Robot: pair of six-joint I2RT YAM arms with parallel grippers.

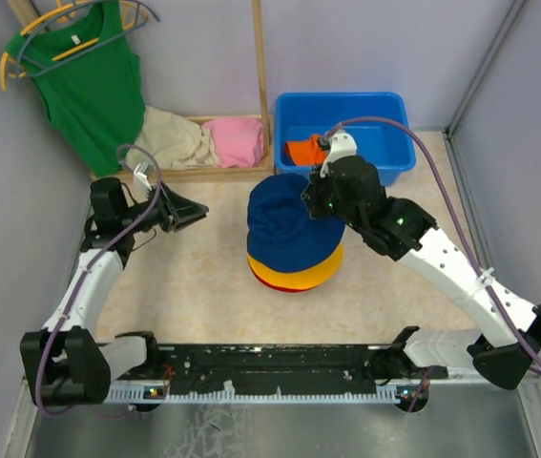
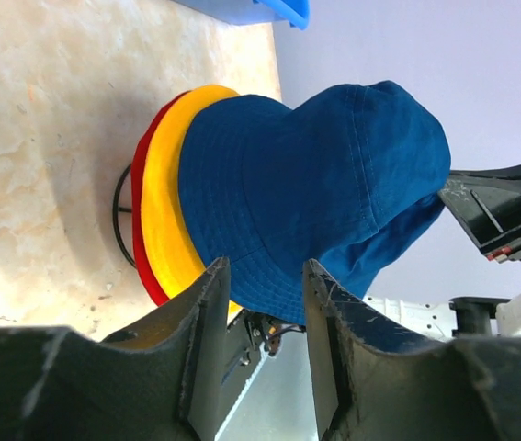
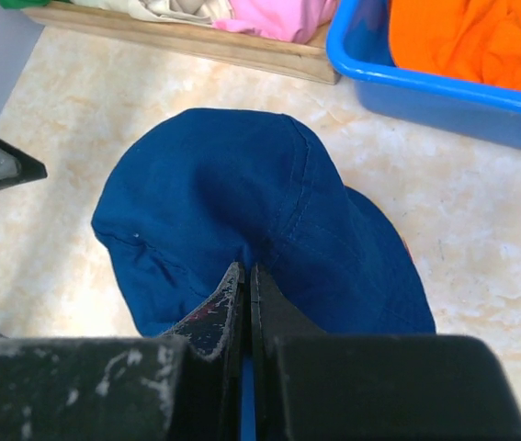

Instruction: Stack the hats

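**Three hats piled, an orange cloth lying in the bin**

Three hats sit in one pile at the middle of the counter (image 1: 203, 277): the red hat (image 2: 145, 248) at the bottom, the yellow hat (image 2: 168, 202) on it, and the navy hat (image 1: 289, 224) on top. The navy hat lies skewed toward 12 o'clock, so the lower brims show only at 6 o'clock.

The right gripper (image 3: 246, 276) has its fingers closed on a fold of the navy crown, at the hat's 2 o'clock edge. The crown is puckered there, and looks likely to spring unevenly once freed.

To finish this step well, first slide the pinched cloth toward 6 o'clock until the crown is centred. Then part the fingers slowly and lift straight up, so nothing snags the brim.

The left gripper (image 2: 265, 276) hovers at 9 o'clock of the pile. Its fingers are apart and hold nothing; it could steady the brim if the pile slides.

Farther off at 1 o'clock, an orange cloth (image 1: 303, 151) lies in the blue bin (image 1: 384, 105).
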